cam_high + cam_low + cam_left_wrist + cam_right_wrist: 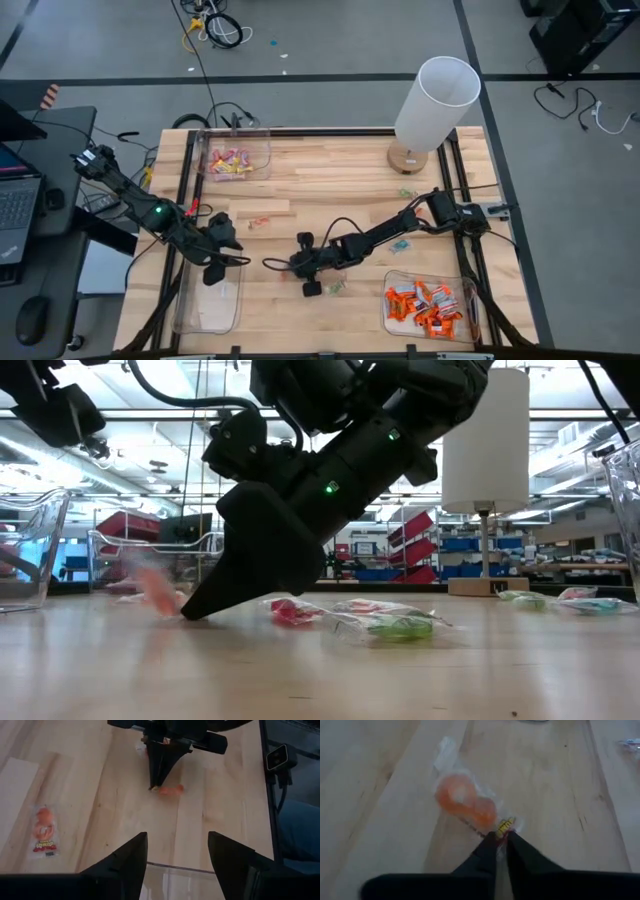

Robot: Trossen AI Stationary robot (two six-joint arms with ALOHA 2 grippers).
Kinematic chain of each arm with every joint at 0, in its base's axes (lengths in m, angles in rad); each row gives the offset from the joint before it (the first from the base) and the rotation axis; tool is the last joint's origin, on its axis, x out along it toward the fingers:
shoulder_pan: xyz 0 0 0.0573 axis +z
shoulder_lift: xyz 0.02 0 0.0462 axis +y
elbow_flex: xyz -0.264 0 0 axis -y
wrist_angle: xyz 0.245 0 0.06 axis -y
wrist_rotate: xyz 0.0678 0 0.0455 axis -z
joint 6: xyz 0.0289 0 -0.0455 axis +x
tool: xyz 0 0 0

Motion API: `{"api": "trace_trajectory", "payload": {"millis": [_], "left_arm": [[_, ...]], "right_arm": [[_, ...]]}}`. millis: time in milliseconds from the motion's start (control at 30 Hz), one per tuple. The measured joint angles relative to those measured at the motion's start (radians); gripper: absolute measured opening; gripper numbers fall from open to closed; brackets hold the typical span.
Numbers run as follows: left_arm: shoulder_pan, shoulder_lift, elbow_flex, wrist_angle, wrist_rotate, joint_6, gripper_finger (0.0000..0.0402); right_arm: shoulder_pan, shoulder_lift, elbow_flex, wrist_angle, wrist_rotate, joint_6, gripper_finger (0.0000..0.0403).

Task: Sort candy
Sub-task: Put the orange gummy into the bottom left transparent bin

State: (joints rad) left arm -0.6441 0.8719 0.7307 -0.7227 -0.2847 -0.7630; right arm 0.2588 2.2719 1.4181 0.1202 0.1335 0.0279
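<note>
The right gripper [502,840], low over the table, pinches an orange candy [465,802]'s wrapper. The left gripper [177,852] hangs spread over a clear bin [205,300].

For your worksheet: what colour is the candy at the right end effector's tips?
Orange candy, in clear wrapper; right wrist view shows it best.

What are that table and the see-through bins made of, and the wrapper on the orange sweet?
The table looks like pale wood planks, with visible grain and seams. The bins look like clear glossy plastic, contents showing through. The orange candy has a thin transparent wrapper, probably plastic film, crinkled at its ends.
</note>
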Motion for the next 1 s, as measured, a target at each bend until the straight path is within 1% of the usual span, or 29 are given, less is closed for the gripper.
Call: {"api": "trace_trajectory", "payload": {"millis": [67, 233, 300, 400, 533, 600, 667, 700, 733, 767, 833, 900, 1000], "left_arm": [[0.000, 0.000, 0.000, 0.001, -0.004, 0.000, 0.0212], [0.000, 0.000, 0.000, 0.040, -0.034, 0.001, 0.0212], [0.000, 0.000, 0.000, 0.072, -0.044, 0.008, 0.0212], [0.000, 0.005, 0.000, 0.158, -0.069, 0.059, 0.0212], [0.005, 0.013, 0.000, 0.295, -0.116, 0.149, 0.0212], [0.010, 0.018, 0.000, 0.337, -0.124, 0.180, 0.0212], [0.011, 0.019, 0.000, 0.350, -0.126, 0.183, 0.0212], [0.011, 0.019, 0.000, 0.350, -0.127, 0.182, 0.0212], [0.011, 0.020, 0.000, 0.349, -0.126, 0.180, 0.0212], [0.011, 0.022, 0.000, 0.346, -0.126, 0.177, 0.0212], [0.011, 0.025, 0.000, 0.344, -0.126, 0.158, 0.0212], [0.011, 0.035, 0.000, 0.345, -0.127, 0.152, 0.0212], [0.011, 0.055, 0.000, 0.338, -0.127, 0.151, 0.0212]], "right_arm": [[-0.001, -0.001, 0.000, -0.007, 0.000, 0.001, 0.0008], [-0.001, -0.006, -0.001, 0.004, 0.004, -0.029, 0.0001], [0.003, -0.014, -0.003, -0.001, 0.030, -0.040, 0.0000], [0.017, -0.044, -0.005, -0.018, 0.103, -0.090, 0.0000], [0.044, -0.103, -0.004, -0.042, 0.269, -0.217, 0.0000], [0.057, -0.130, -0.004, -0.053, 0.340, -0.286, 0.0000], [0.068, -0.148, -0.004, -0.052, 0.383, -0.341, 0.0000], [0.071, -0.154, -0.004, -0.046, 0.389, -0.357, 0.0000], [0.071, -0.160, -0.003, -0.047, 0.378, -0.359, 0.0000], [0.069, -0.164, -0.003, -0.050, 0.340, -0.337, 0.0000], [0.051, -0.165, -0.002, -0.044, 0.233, -0.231, 0.0000], [0.022, -0.164, -0.002, -0.060, 0.154, -0.116, 0.0000], [-0.016, -0.150, -0.002, -0.095, 0.109, 0.019, 0.0011]]}}
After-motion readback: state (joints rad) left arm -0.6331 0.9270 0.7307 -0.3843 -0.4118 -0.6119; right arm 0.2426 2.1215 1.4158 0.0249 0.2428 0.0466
